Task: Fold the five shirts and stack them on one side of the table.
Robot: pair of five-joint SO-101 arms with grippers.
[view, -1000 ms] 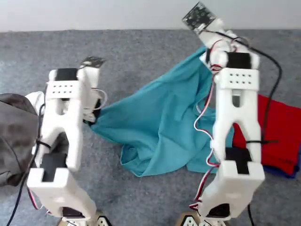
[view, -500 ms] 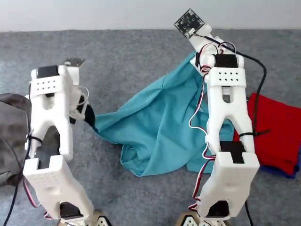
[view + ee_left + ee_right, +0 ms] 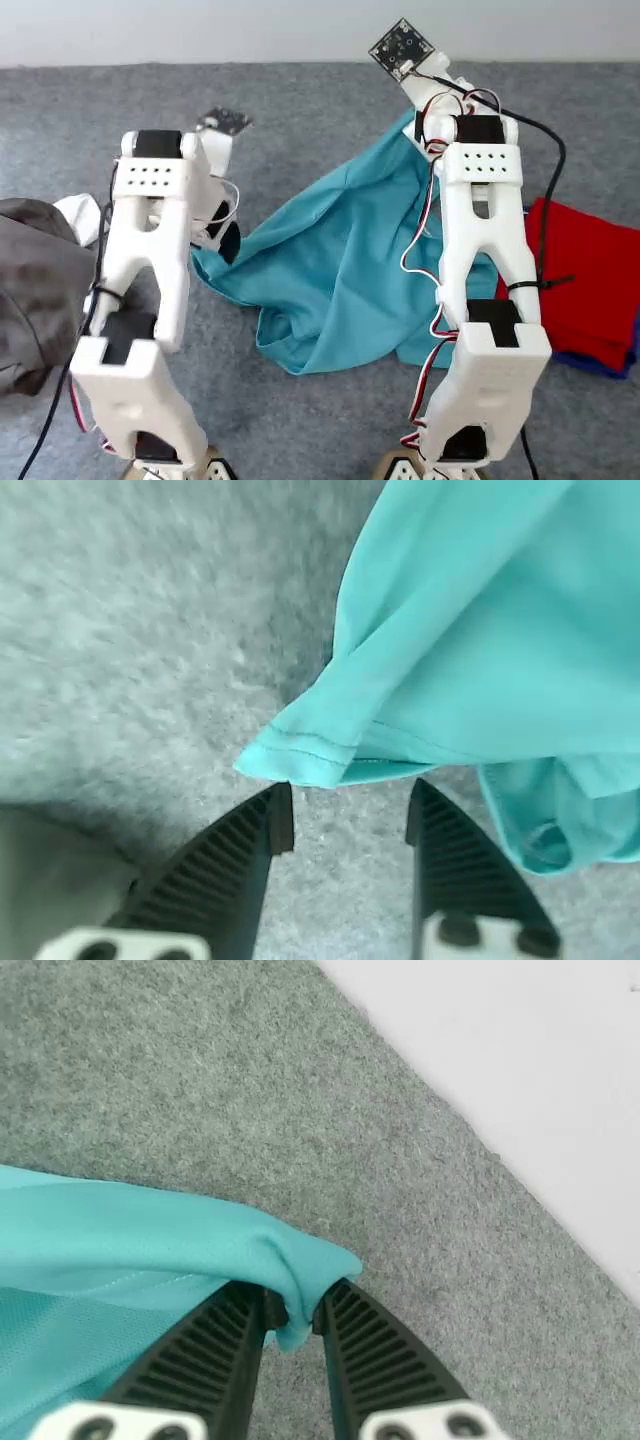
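Grey felt surface [image 3: 300, 110] under soft light

The surface is covered in mottled grey, carpet-like felt with a short fuzzy nap. Along its far side it meets a plain whitish band [image 3: 200, 30] in a straight line; whether that band is a wall or a board cannot be told. The light is soft and even, with only faint shadows on the felt.

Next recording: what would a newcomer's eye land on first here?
A crumpled teal fabric shirt sprawls across the middle of the high view. The right tool pinches its far corner, while the left tool sits open beside a hemmed corner. A folded red cloth lies at the right edge, a grey garment heap at the left.
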